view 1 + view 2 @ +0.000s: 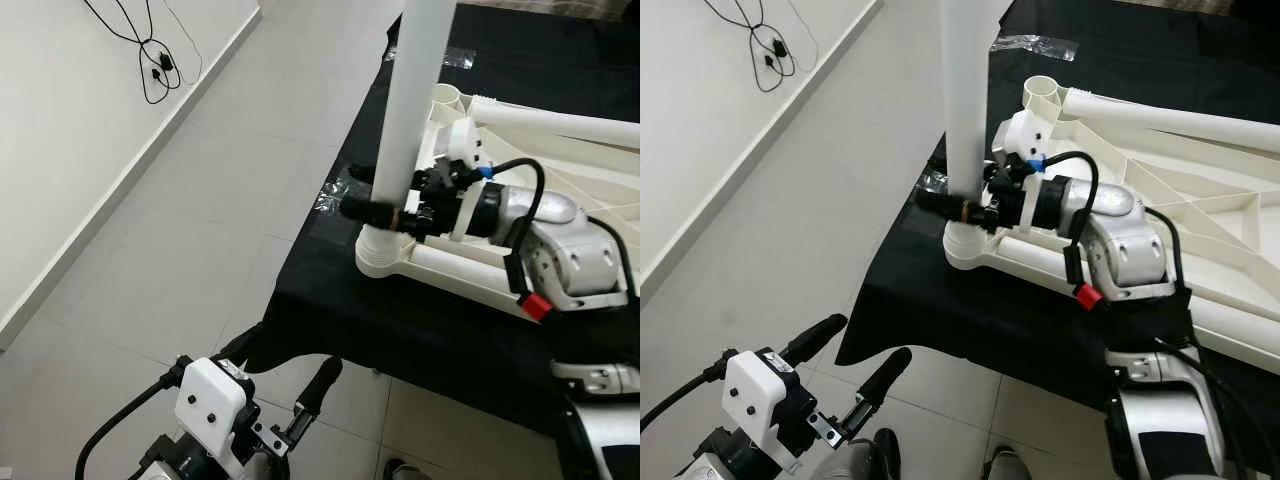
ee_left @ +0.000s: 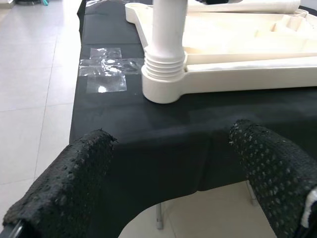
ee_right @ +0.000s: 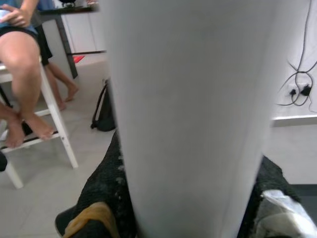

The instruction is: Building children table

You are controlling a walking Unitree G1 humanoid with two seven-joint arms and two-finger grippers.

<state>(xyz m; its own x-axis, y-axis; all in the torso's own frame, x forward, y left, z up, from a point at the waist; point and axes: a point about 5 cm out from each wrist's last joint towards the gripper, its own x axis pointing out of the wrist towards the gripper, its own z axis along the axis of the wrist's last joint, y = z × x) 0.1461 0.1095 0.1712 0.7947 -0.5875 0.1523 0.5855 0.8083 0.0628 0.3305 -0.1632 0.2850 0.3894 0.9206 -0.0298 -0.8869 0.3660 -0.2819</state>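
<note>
White plastic leg (image 1: 408, 110) stands upright in the corner socket (image 1: 378, 250) of the upturned tabletop (image 1: 1200, 225), right of centre on the black-draped bench (image 1: 400, 320). Right hand (image 1: 385, 212) grips the leg just above the socket. Left hand (image 1: 270, 400), fingers spread and holding nothing, hovers at lower left before the bench edge. Cables (image 1: 150, 55) hang on the wall, upper left; clear tape (image 2: 104, 74) lies beside the socket.

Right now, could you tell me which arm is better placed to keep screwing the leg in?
The right: its tool already clamps the upright white leg just above the corner socket. The left tool hangs open in front of the table edge.
</note>
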